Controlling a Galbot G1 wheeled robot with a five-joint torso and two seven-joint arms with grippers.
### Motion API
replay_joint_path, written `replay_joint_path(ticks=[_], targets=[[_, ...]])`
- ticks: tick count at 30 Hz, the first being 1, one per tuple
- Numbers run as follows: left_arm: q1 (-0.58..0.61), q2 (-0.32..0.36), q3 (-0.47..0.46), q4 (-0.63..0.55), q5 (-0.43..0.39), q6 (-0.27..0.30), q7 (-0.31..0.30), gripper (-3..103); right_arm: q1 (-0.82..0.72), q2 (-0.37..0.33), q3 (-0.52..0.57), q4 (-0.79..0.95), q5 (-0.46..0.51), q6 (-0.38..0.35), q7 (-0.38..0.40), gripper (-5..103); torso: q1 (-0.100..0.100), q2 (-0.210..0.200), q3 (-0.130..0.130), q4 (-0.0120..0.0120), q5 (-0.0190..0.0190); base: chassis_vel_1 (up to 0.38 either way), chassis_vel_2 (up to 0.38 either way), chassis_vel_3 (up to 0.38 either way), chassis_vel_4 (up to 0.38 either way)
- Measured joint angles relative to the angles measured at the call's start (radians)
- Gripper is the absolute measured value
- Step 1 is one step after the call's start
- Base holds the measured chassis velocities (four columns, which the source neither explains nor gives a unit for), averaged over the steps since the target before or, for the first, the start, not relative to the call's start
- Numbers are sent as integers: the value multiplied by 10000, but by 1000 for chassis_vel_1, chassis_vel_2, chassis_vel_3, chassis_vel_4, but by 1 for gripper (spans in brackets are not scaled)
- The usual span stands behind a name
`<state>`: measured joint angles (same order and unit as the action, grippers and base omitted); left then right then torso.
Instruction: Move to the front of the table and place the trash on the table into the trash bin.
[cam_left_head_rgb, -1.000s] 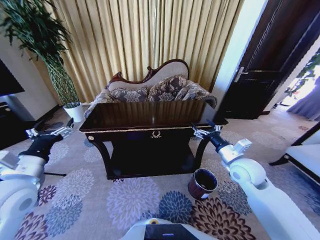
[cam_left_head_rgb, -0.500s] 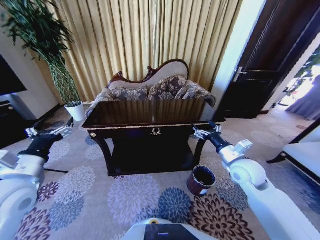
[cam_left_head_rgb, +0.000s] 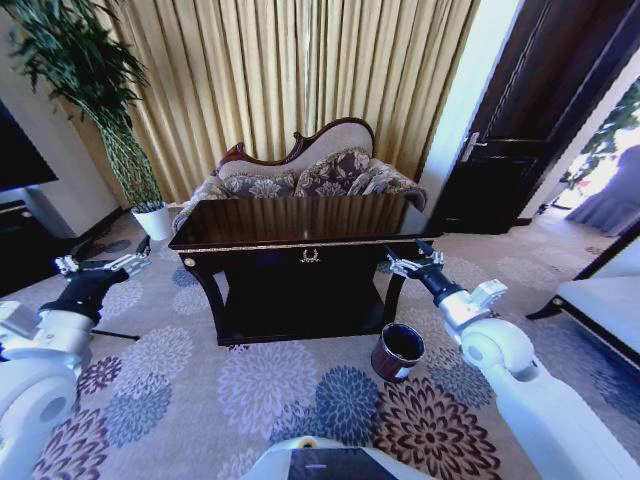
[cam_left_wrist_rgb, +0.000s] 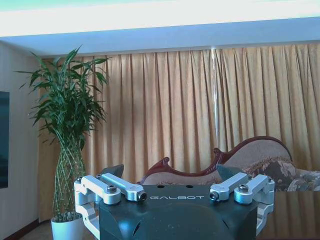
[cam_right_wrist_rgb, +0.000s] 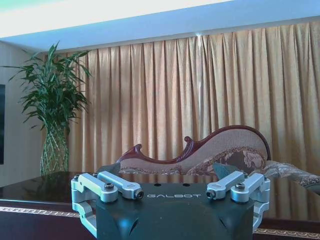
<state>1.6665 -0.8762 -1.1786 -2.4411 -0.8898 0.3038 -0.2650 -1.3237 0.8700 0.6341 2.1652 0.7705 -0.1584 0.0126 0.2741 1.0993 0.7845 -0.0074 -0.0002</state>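
Trash bin (cam_left_head_rgb: 402, 351) stands upright on the floral carpet (cam_left_head_rgb: 260, 385), just off the front right leg of the table, nearest to us. We hold both arms forward at table height: left claw (cam_left_head_rgb: 103, 266) out past the tabletop's left edge, fingers spread apart; right claw (cam_left_head_rgb: 417, 263) by the front right corner, fingers likewise apart. Beyond them the table (cam_left_head_rgb: 300, 262) faces us, gold emblem on its drawer, lower shelf dark. Tabletop (cam_left_head_rgb: 300, 220) is glossy and mirrors the curtain; we can make out no trash items on it. Behind its far edge sits a carved sofa (cam_left_head_rgb: 315, 170), then the gold curtain (cam_left_head_rgb: 300, 70), with a potted plant (cam_left_head_rgb: 95, 90) at far left.
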Motion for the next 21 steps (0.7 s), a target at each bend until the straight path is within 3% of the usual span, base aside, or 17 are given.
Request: replay_joint_path(ticks=[21], targets=[[73, -30, -86, -129, -20, -8, 0, 100, -54, 19, 26, 101, -28, 44, -7, 100, -1, 0, 0, 1, -1, 95, -117, -90, 115]])
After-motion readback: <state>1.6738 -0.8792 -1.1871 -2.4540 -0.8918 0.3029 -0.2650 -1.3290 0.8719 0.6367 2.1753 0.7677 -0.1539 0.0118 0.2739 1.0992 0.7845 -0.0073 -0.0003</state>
